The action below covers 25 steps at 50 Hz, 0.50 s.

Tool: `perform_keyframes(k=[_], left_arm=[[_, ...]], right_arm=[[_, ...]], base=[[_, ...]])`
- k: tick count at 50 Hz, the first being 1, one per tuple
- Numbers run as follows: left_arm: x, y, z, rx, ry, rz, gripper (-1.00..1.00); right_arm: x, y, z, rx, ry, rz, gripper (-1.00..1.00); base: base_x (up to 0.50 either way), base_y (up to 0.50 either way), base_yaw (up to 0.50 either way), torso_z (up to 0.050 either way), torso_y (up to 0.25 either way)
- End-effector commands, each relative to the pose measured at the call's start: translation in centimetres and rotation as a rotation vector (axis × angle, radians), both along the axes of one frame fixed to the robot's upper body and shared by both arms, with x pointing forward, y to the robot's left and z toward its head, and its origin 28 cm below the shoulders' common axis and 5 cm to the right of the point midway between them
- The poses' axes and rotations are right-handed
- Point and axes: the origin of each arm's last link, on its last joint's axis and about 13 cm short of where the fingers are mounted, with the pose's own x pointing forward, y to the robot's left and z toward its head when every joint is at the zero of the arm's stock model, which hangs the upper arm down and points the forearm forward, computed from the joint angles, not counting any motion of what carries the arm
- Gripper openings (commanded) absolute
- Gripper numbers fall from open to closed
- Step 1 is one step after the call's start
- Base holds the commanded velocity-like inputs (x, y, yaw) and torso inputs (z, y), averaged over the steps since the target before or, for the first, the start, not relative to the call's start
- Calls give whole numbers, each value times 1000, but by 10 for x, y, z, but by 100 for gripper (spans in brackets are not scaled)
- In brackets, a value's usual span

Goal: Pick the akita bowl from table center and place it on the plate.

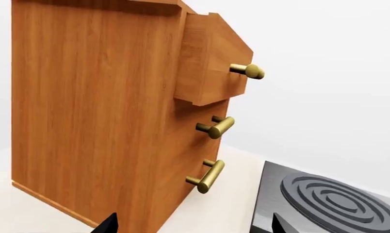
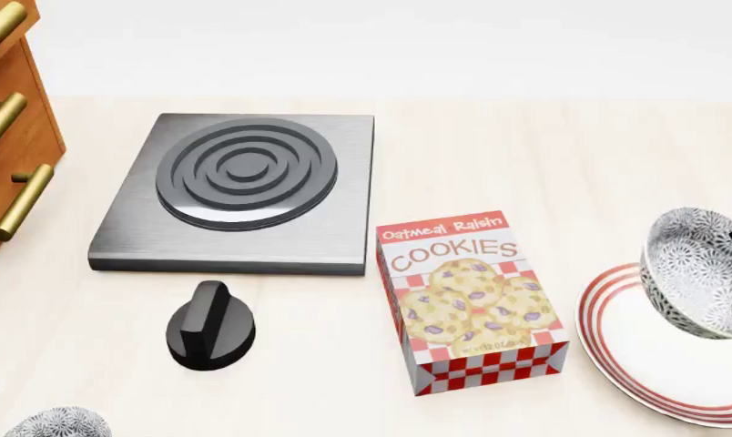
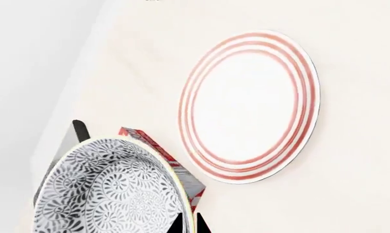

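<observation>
Akita bowl [image 2: 696, 271]: speckled, tilted, carried in the air by the right gripper [image 3: 188, 225], whose dark fingers clamp its rim at the head view's right edge. It hangs over the far part of the plate.

Plate [image 2: 609, 341]: red-ringed, flat on the table [image 2: 561, 146], bare, below and slightly to the right of the bowl.

Judged next: shift right, level, lower.

Left gripper [image 1: 188, 228]: only its tips show; state cannot be told. It faces the drawer cabinet [image 1: 98, 111], far from the plate.

Cookie box [image 2: 470, 300]: just left of the plate.
</observation>
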Motion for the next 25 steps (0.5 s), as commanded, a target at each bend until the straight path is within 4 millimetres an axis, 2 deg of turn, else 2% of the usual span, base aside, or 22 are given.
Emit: perform_keyframes(k=[1, 10, 19, 25], left_arm=[[0, 0, -1, -4, -2, 0, 100], [-1, 0, -2, -6, -3, 1, 100], [-3, -1, -1, 9, -21, -8, 100], [-2, 0, -1, 2, -21, -11, 100]], right_arm=[[9, -5, 21, -90, 64, -52, -100], [15, -1, 30, -246, 80, -75, -100], [22, 0, 20, -267, 92, -56, -100], [29, 2, 16, -261, 89, -44, -100]], base=[[0, 0, 0, 0, 0], [0, 0, 0, 0, 0], [0, 0, 0, 0, 0], [0, 0, 0, 0, -211]])
